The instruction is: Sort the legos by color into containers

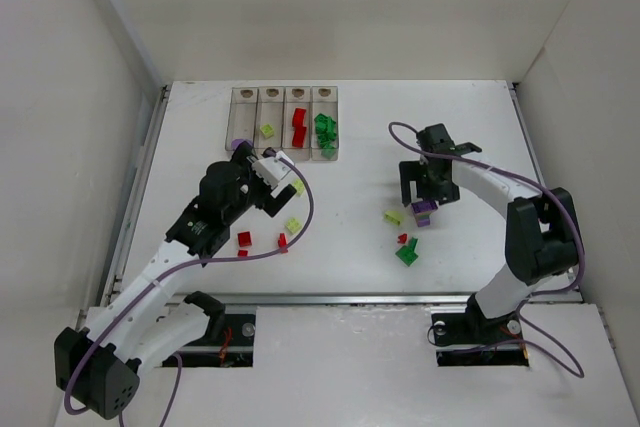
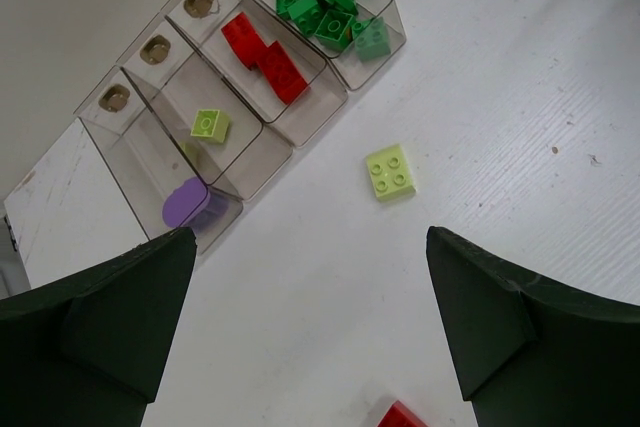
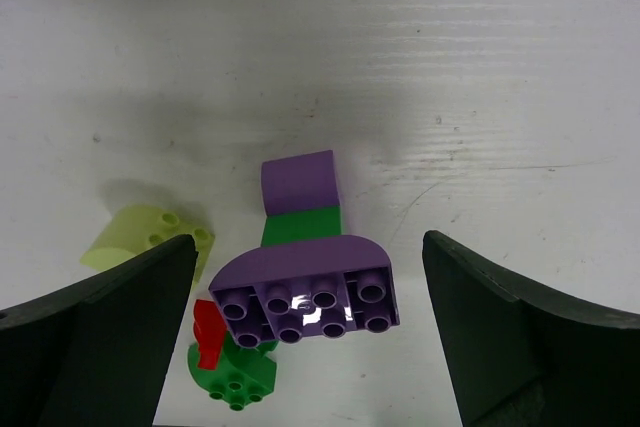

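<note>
Legos (image 1: 406,255): seen from above, loose bricks lie in two scatters on the table (image 1: 480,127), one near each arm, likely so each arm works its own patch.
Containers (image 1: 244,125): four joined clear bins at the far left of the table, with purple, yellow-green, red and green pieces sitting one colour to a bin.
Left gripper (image 1: 284,173): from above, it hovers between the bins and the left scatter, jaws wide, nothing in them.
Right gripper (image 1: 424,193): from above, it hangs over the right scatter, jaws spread and empty.
Left wrist view: both fingers (image 2: 100,317) stand far apart. A pale yellow-green brick (image 2: 391,172) lies flat on the table ahead of them, near the bins but outside. It seems the likely next pick, since it matches the second bin's colour.
Right wrist view: the spread fingers (image 3: 520,337) bracket a purple brick (image 3: 310,292), upside down on top of a green piece (image 3: 303,224). Closing here could drag its touching neighbours.
</note>
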Motion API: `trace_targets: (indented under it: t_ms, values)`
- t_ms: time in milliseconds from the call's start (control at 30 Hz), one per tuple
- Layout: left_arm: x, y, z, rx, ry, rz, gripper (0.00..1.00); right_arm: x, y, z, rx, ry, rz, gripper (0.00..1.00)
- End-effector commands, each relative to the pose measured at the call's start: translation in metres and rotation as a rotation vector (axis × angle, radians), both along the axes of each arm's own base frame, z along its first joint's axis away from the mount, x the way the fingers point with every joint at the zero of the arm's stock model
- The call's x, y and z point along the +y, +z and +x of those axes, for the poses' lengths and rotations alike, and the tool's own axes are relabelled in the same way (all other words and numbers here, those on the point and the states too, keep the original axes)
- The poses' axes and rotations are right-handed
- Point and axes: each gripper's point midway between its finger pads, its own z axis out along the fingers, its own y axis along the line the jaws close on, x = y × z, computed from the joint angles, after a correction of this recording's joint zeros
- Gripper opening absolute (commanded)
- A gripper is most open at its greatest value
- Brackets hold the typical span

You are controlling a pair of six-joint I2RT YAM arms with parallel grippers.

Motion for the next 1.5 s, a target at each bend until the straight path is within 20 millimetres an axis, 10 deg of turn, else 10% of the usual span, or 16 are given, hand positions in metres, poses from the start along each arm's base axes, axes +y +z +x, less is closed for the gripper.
trace_targets:
  t_ms: [0, 400, 733, 900, 1100, 1267, 1467]
  values:
    - [-0.002, 0.015, 0.002, -0.051, 0.006, -0.041, 0.99, 0.004, 0.013, 0.003, -0.012, 0.031, 0.029, 1.0]
    - [-0.002, 0.019, 0.006, -0.071, 0.009, -0.027, 0.99, 0.004, 0.017, -0.001, 0.01, 0.022, 0.028, 0.9]
    - [-0.006, 0.017, 0.003, -0.059, -0.017, -0.03, 0.99, 0.008, 0.016, 0.003, 0.015, 0.019, 0.044, 0.13]
    - [-0.021, 0.017, -0.007, -0.055, -0.136, -0.019, 0.99, 0.056, 0.075, 0.029, -0.102, 0.127, 0.288, 0.0]
    - [-0.053, 0.051, -0.014, -0.071, -0.297, -0.108, 0.99, 0.141, 0.198, 0.068, -0.355, 0.327, 0.746, 0.0]
    - [-0.08, 0.088, -0.014, -0.017, -0.386, -0.271, 0.99, 0.21, 0.28, 0.036, -0.543, 0.721, 1.015, 0.0]
    - [-0.107, 0.124, -0.039, 0.047, -0.658, -0.366, 0.98, 0.225, 0.306, 0.004, -0.652, 1.057, 1.02, 0.0]
